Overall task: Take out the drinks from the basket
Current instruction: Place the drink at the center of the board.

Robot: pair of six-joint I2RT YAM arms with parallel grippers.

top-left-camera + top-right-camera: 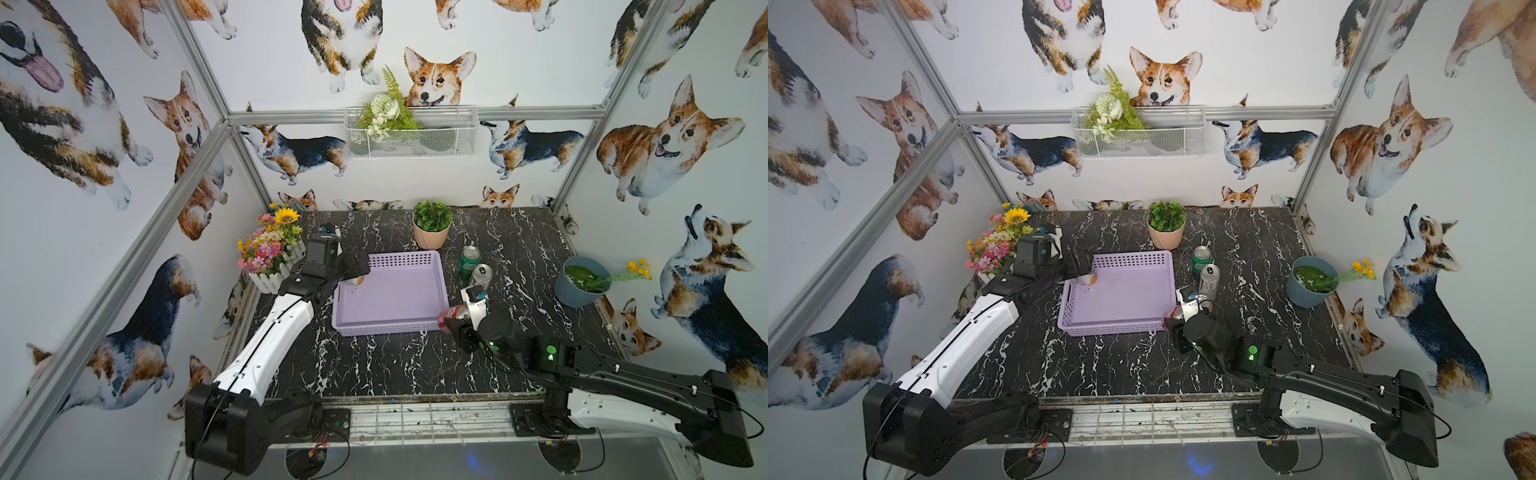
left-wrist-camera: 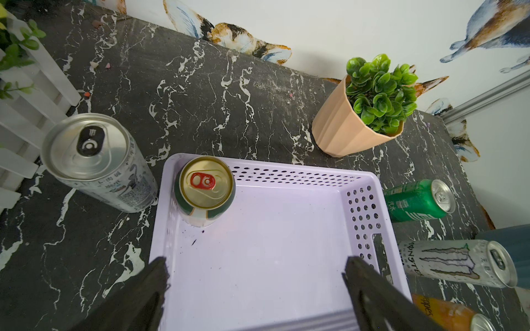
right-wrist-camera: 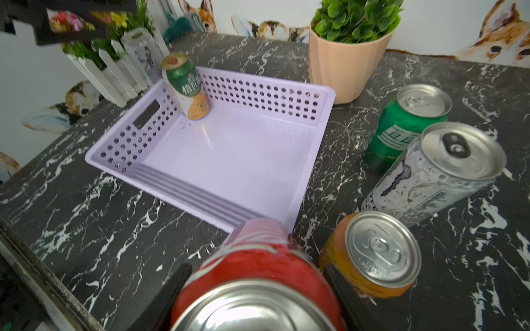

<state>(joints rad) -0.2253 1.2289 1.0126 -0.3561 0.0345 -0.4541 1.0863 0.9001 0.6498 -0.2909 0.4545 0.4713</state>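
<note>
Black marble table [image 1: 395, 365], lavender basket [image 1: 395, 299] at centre. Left gripper [image 2: 255, 263] is over the basket's left side, fingers wide apart, nothing between them. Right gripper [image 3: 256, 275] is clamped on the red can [image 3: 255, 240], just outside the basket's near right corner. Green-and-gold can [image 2: 205, 189] is upright in the basket's far left corner, the sole can in it. Green can [image 3: 401, 126], silver can [image 3: 430, 177] and orange can [image 3: 370, 258] stand right of the basket. Second silver can [image 2: 94, 163] stands left of it, beside the white planter [image 2: 28, 114].

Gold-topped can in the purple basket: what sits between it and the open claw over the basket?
Only bare basket floor lies between the can and the left gripper, as the left wrist view shows.
</note>
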